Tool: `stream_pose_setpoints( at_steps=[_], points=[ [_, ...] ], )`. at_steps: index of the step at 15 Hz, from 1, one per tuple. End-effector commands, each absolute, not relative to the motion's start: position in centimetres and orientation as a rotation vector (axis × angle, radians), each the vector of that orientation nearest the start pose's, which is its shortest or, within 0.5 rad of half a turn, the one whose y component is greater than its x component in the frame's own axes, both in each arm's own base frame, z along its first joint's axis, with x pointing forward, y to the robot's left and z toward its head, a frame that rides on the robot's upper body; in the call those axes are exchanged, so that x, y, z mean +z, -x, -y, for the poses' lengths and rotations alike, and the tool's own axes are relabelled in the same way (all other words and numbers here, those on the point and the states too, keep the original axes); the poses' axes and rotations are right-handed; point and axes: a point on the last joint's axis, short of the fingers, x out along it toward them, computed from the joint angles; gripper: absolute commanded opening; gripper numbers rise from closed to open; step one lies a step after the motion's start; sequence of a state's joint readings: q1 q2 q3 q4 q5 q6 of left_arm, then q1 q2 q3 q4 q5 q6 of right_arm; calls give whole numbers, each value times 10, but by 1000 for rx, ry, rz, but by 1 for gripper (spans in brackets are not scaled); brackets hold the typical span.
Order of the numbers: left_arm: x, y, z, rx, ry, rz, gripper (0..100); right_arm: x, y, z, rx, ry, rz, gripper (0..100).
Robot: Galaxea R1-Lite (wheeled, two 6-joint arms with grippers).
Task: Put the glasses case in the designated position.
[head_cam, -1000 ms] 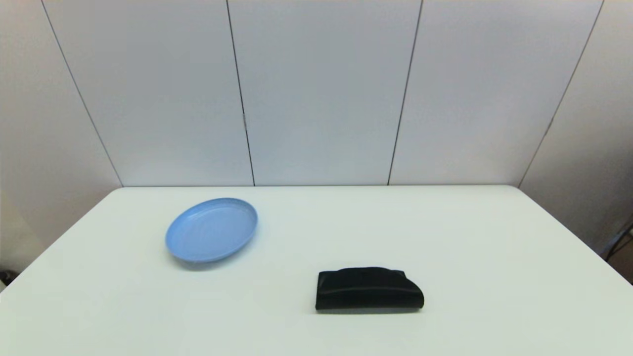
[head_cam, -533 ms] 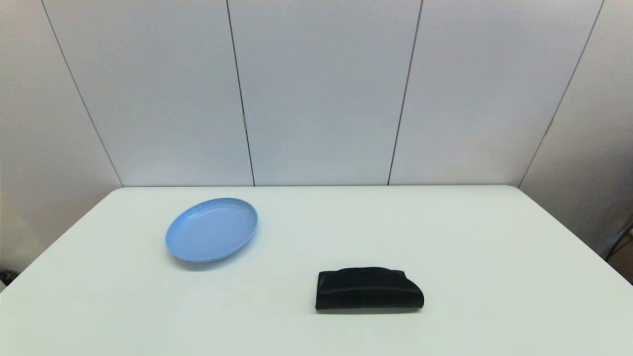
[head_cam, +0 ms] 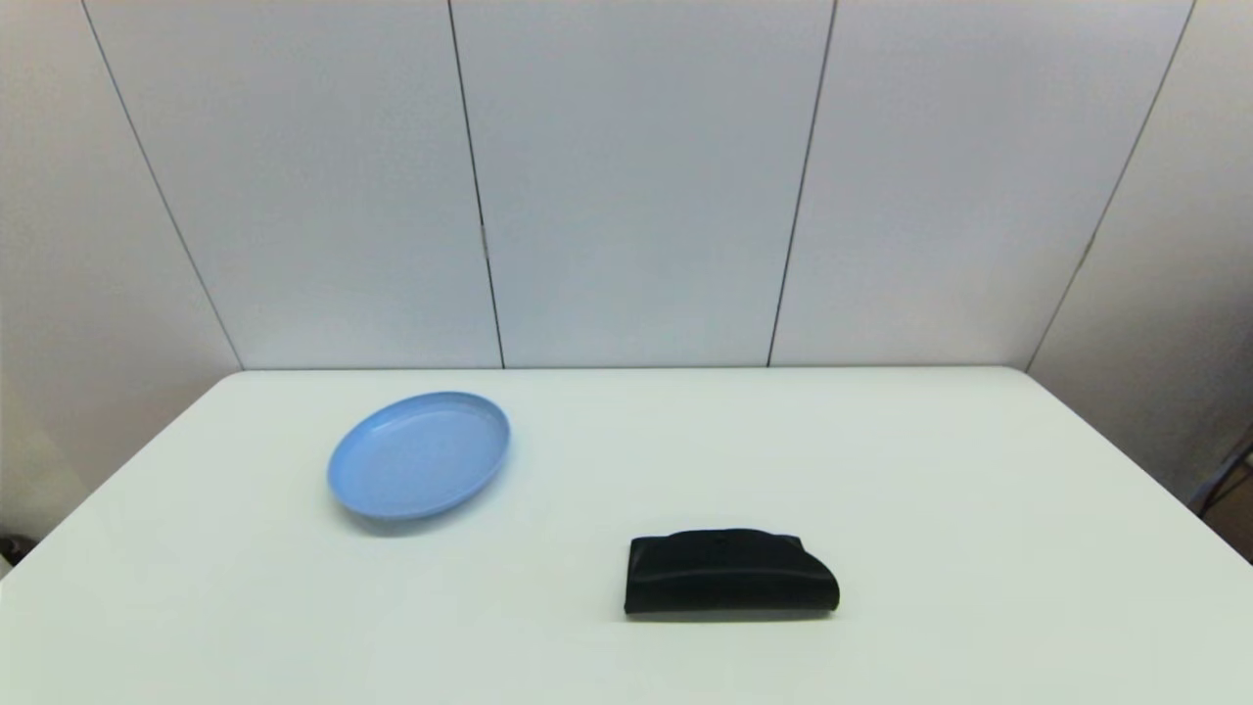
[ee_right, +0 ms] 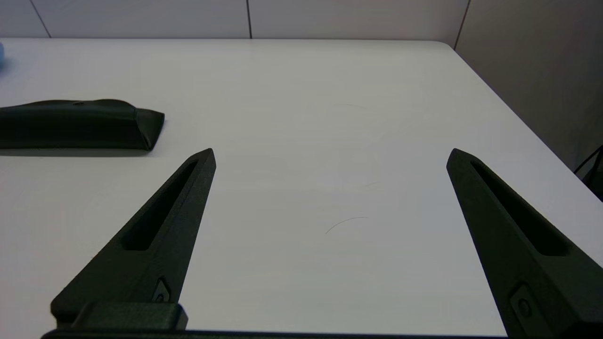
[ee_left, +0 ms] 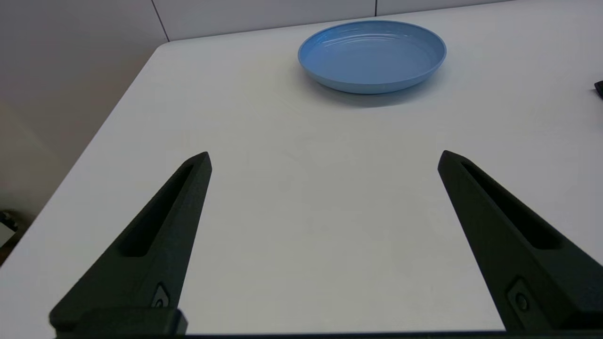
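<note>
The matte black glasses case [head_cam: 730,573] lies flat on the white table [head_cam: 979,509], right of centre and near the front, its rounded end to the right. In the right wrist view the glasses case [ee_right: 80,123] sits ahead of my right gripper [ee_right: 330,157], off to one side, well apart from the open fingers. My left gripper [ee_left: 324,159] is open too, hovering over bare tabletop near the table's left front, with only a sliver of the case [ee_left: 599,88] at the picture's edge. Neither arm shows in the head view. No mark shows for the designated position.
A light blue round plate [head_cam: 419,455] rests on the left half of the table, farther back than the case; in the left wrist view the plate [ee_left: 372,55] lies ahead of my left fingers. White wall panels stand behind the table.
</note>
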State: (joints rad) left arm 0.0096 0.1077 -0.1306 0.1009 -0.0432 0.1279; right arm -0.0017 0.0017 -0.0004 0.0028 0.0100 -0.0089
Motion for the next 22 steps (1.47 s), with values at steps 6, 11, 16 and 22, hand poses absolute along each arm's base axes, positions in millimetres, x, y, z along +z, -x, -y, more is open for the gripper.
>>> stream_pose_setpoints(
  at_steps=[6, 11, 16, 22],
  points=[
    [204, -5, 1, -50, -169, -187, 100, 75, 23, 0, 9, 9, -5, 100],
    [254, -16, 1, -65, -167, -196, 100, 75, 23, 0, 9, 9, -5, 100],
    [303, -47, 4, -176, -155, -271, 100, 75, 23, 0, 9, 9, -5, 100],
    [337, -84, 11, -398, -341, -308, 100, 75, 23, 0, 9, 9, -5, 100]
  ],
)
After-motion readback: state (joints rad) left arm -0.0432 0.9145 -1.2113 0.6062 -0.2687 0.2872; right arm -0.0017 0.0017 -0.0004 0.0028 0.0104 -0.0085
